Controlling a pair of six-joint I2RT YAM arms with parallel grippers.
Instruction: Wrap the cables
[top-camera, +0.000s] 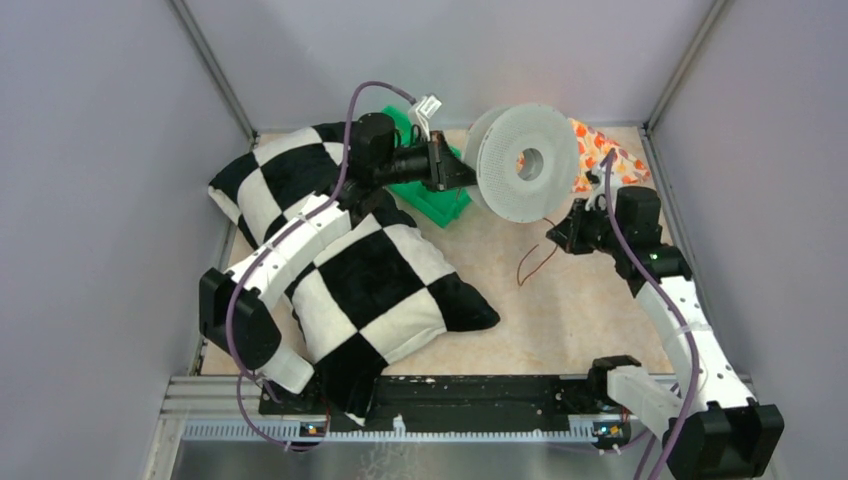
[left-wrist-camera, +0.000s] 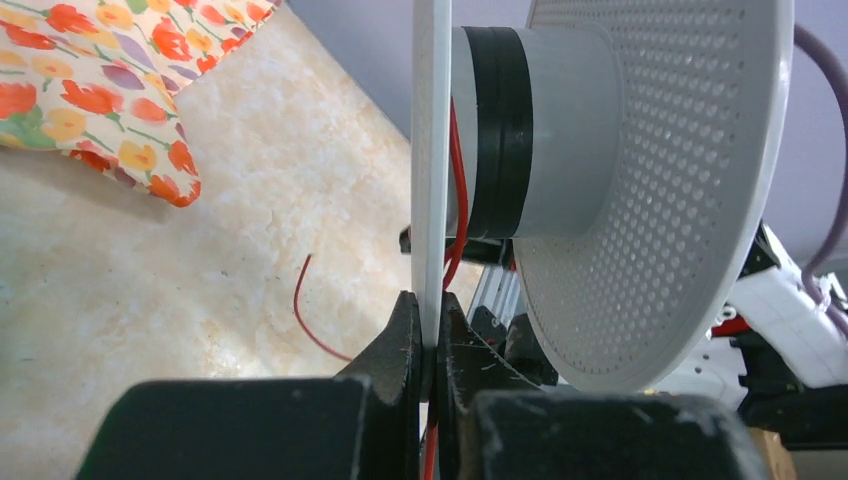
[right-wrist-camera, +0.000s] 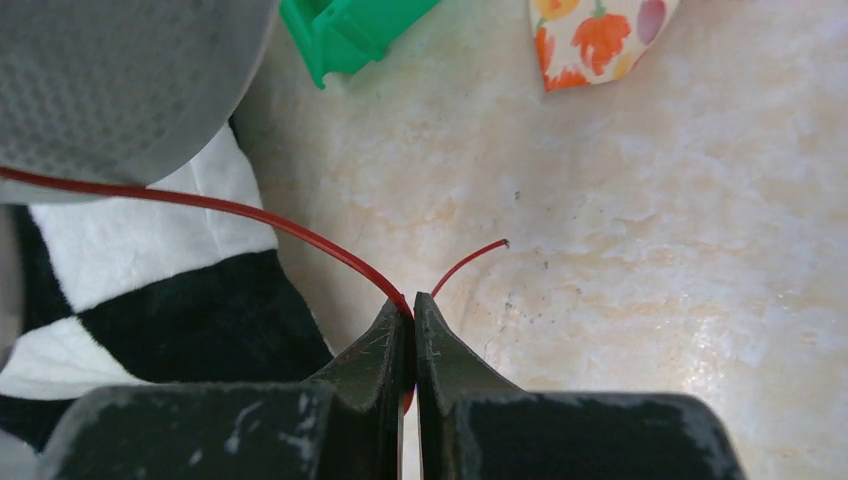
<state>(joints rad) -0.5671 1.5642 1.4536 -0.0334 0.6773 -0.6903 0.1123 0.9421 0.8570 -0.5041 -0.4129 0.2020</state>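
Note:
A white perforated spool (top-camera: 522, 162) is held in the air at the back middle. My left gripper (top-camera: 462, 172) is shut on the rim of one flange (left-wrist-camera: 431, 150); black tape (left-wrist-camera: 498, 140) rings the hub. The thin red cable (top-camera: 533, 263) runs from the spool (left-wrist-camera: 458, 190) down toward the table with a loose end (left-wrist-camera: 303, 300). My right gripper (top-camera: 562, 237) is shut on the cable (right-wrist-camera: 250, 215) just below the spool; the short free end (right-wrist-camera: 470, 262) sticks out past the tips.
A black-and-white checkered pillow (top-camera: 375, 285) lies under the left arm. A green plastic part (top-camera: 432, 195) sits behind the left gripper. A floral cloth (top-camera: 606, 155) lies at the back right. Bare beige table (top-camera: 560, 320) lies in front of the right gripper.

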